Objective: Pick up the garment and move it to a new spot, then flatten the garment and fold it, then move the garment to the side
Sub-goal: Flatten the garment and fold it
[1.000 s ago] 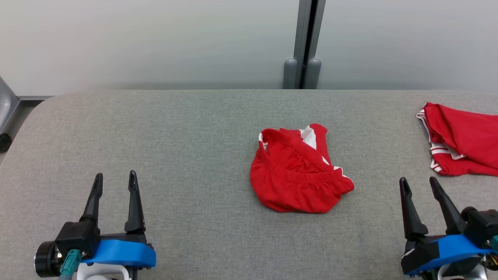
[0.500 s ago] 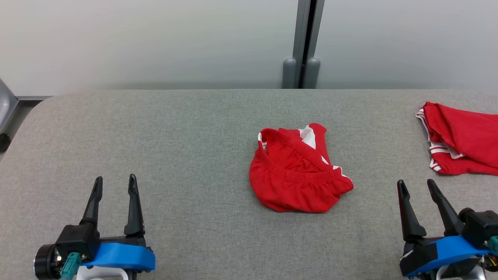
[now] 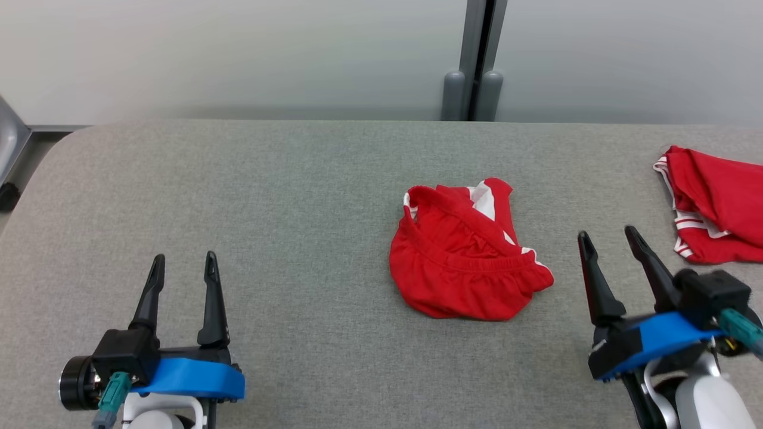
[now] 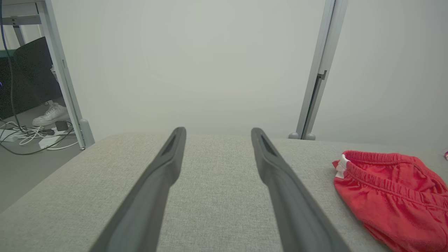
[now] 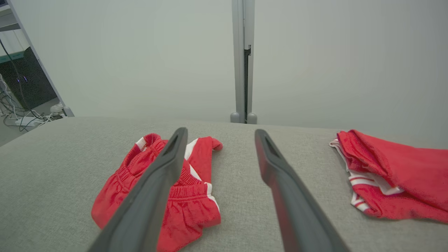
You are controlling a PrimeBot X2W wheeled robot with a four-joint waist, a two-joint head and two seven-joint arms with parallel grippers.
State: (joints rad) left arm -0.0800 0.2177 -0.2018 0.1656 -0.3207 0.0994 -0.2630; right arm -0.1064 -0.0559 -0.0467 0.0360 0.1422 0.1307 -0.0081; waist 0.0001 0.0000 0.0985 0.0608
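Near edge of the table point(image 3: 268, 190): L gripper point(image 3: 183, 257) sits at the near-left, fingers apart, nothing btwn them, well apart from any cloth. R gripper point(image 3: 607, 232) is at the near-right, fingers also apart and empty. Its tips point up-table, near the right side of the shorts point(image 3: 465, 262) but not touching.

Mid-table, a bit right of centre: the red shorts, the thing to move. They lie in a crumpled heap, elastic waistband bunched across the middle, white trim showing on the far side.

Step in hand, as I read it: reaching in for the first pick-up; nothing lifted yet. Prob. best to lead w/ R, since it's closer. Come down on the raised waistband ridge, not the flat lower part, so the fingers get a fold to bite w/o scraping the table cover. Take enough layers that it won't slip, and lift clear before shifting sideways. L could take the waistband's other end so the shorts hang open for flattening.

Further back at the right edge: a 2nd red garment point(image 3: 715, 202) w/ white stripes; keep R's swing off it. Beyond the far edge: pale wall w/ a grey post point(image 3: 477, 59).
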